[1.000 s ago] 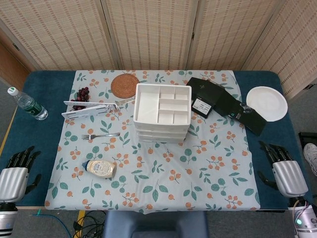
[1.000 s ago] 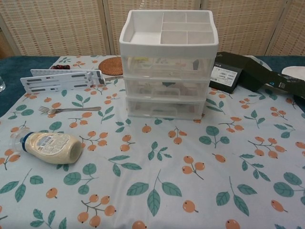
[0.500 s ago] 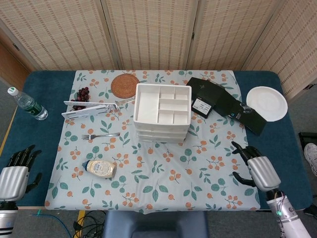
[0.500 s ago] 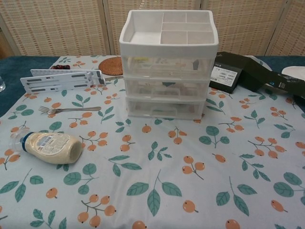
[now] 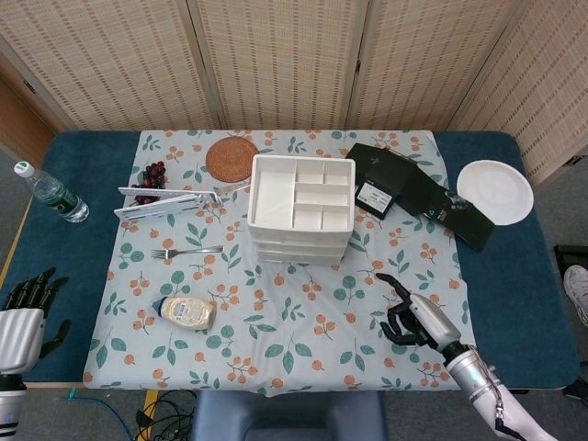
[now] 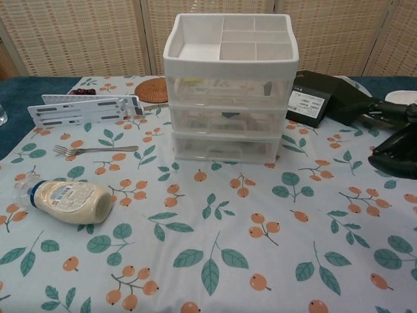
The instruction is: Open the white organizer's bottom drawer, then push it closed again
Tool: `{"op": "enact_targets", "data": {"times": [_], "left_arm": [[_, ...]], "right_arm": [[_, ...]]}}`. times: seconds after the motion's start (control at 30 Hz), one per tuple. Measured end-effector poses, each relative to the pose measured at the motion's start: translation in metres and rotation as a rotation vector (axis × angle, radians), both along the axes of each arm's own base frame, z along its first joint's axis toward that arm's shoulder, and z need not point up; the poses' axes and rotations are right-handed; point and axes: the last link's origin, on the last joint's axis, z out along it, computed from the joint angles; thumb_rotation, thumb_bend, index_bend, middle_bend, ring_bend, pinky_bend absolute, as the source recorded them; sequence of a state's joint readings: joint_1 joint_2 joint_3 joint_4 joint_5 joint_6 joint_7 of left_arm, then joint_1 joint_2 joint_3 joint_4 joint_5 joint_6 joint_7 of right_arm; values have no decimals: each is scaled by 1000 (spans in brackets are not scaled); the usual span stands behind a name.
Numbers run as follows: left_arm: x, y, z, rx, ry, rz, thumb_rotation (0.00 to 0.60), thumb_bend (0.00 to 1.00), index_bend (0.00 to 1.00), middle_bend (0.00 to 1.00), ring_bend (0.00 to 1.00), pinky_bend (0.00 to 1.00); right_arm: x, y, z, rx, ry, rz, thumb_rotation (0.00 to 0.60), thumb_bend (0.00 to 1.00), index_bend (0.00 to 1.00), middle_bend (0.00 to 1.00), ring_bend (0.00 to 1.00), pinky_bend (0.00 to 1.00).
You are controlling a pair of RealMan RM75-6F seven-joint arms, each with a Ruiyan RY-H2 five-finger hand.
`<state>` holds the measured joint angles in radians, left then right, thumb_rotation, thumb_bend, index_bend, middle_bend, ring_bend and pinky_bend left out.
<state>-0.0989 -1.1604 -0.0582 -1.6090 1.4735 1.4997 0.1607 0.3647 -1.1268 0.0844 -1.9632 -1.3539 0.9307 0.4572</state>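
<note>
Organizer: organizer (image 5: 301,209) stands mid-bench, bottom drawer (image 6: 225,148) shut.
Right hand: right hand (image 5: 412,318) empty, fingers partly curled, near the organizer's front-right.
Left hand: left hand (image 5: 22,317) empty, fingers spread, at the bench edge.
Progress: nothing done; opening and closing remain.

From the head view we're looking almost straight down on the whole table (image 5: 514,303), far enough back to catch its edges and the wicker screen behind. From the chest view we're sitting low and close, facing the white organizer (image 6: 229,91) front-on. Both are sharing the organizer (image 5: 301,208), the mayo bottle (image 5: 186,311) and the fork (image 6: 94,150).
</note>
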Motion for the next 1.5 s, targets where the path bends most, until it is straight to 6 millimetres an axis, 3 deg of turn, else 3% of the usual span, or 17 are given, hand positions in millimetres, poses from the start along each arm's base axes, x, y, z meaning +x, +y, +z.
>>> {"op": "enact_targets", "data": {"times": [0.3, 0.97, 1.5], "left_arm": [[1, 0, 0, -2, -1, 1, 600, 343, 175, 110, 130, 143], [-2, 3, 0, -21, 12, 16, 600, 343, 175, 110, 131, 143], [-1, 6, 1, -23, 18, 19, 600, 344, 175, 110, 131, 143]], "right_arm": [[23, -26, -31, 150, -215, -114, 600, 672, 49, 917, 1000, 1000], [49, -63, -95, 284, -421, -239, 600, 700, 49, 919, 1000, 1000], [63, -90, -123, 303, -473, -254, 600, 701, 49, 919, 1000, 1000]]}}
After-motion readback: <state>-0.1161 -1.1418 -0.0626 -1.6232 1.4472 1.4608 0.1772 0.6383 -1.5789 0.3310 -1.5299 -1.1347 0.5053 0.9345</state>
